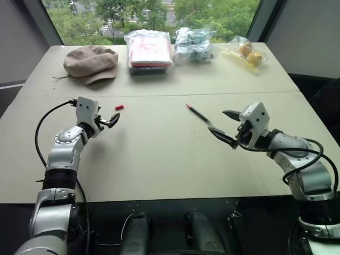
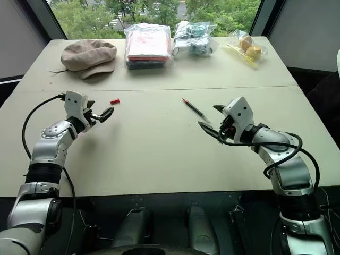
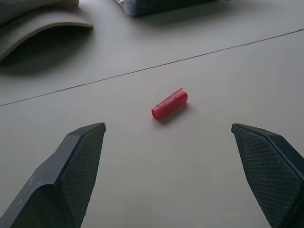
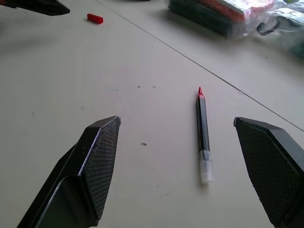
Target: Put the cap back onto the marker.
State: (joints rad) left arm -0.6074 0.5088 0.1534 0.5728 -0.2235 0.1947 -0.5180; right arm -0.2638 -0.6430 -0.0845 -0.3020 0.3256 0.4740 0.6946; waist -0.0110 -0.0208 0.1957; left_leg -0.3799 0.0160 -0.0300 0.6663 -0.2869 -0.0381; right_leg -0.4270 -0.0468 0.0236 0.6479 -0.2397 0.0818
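Observation:
The cap (image 3: pixel 169 104), a tiny red cylinder, lies on its side on the pale table (image 1: pixel 159 159), left of the middle. My left gripper (image 1: pixel 112 120) hovers just short of the cap with its two fingers spread wide and nothing between them. The marker (image 1: pixel 197 113), slim and black with a red tip pointing away from me, lies right of the middle. My right gripper (image 1: pixel 217 121) is open and empty, and it points at the marker's near end from a short way back. In the right wrist view the marker (image 4: pixel 203 128) lies between the spread fingers, apart from both.
Along the table's far edge lie a beige hat (image 1: pixel 90 62), a clear bag of red and pink items (image 1: pixel 149 50), a bag of bluish items (image 1: pixel 194 43) and a bag of yellow items (image 1: pixel 247 53). A seam (image 1: pixel 159 95) runs across the table behind the cap and marker.

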